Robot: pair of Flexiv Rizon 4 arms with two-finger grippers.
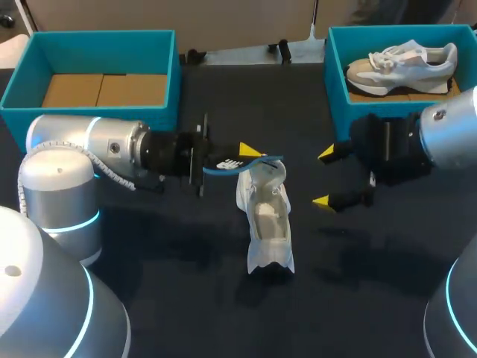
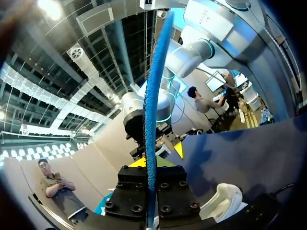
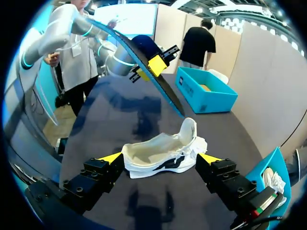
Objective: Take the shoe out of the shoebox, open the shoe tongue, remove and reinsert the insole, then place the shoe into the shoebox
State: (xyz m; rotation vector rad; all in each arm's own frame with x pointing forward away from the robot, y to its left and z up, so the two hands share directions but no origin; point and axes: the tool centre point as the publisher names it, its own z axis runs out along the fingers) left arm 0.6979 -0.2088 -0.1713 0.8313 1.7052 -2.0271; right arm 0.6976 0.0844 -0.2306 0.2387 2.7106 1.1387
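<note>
My left end effector [image 1: 248, 153] pinched the insole [image 1: 261, 161] over the shoe [image 1: 268, 224]; right end effector [image 1: 324, 177] spread, just beside it.

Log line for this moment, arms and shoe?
stage: insole held over shoe | left jaws: shut on insole | right jaws: open, beside shoe | shoe: on table

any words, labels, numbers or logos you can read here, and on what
Nothing reads clearly.
White print on the insole held by the left gripper: too blurred.
Dark mark on the shoe, on its side: no letters legible.
Print on the right arm: too small.
</note>
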